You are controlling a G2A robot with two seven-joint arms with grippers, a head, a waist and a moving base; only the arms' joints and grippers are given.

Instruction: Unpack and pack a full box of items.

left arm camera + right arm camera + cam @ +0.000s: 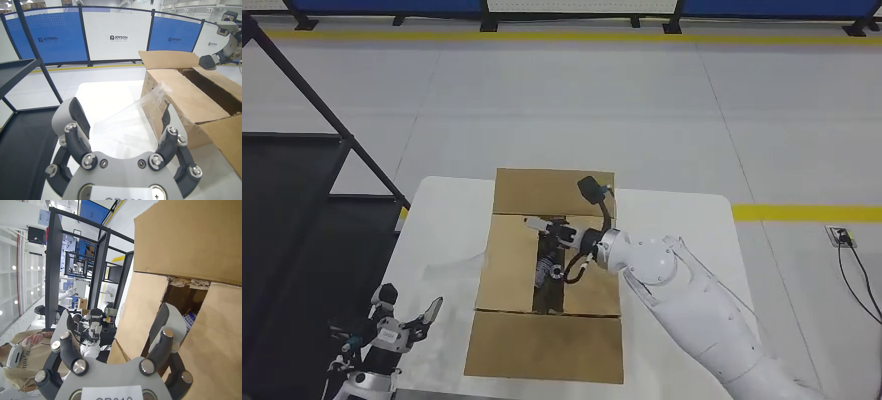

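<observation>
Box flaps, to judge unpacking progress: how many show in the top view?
4: the far flap and near flap spread outward; the left inner flap and right inner flap flank the central gap.

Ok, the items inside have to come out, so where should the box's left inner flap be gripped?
Take the left inner flap by its free edge along the dark slot, coming from above, one finger in the gap and one on top. It lies flat, hinged at the box wall, so only that edge gives purchase. The open right gripper sits about there.
</observation>
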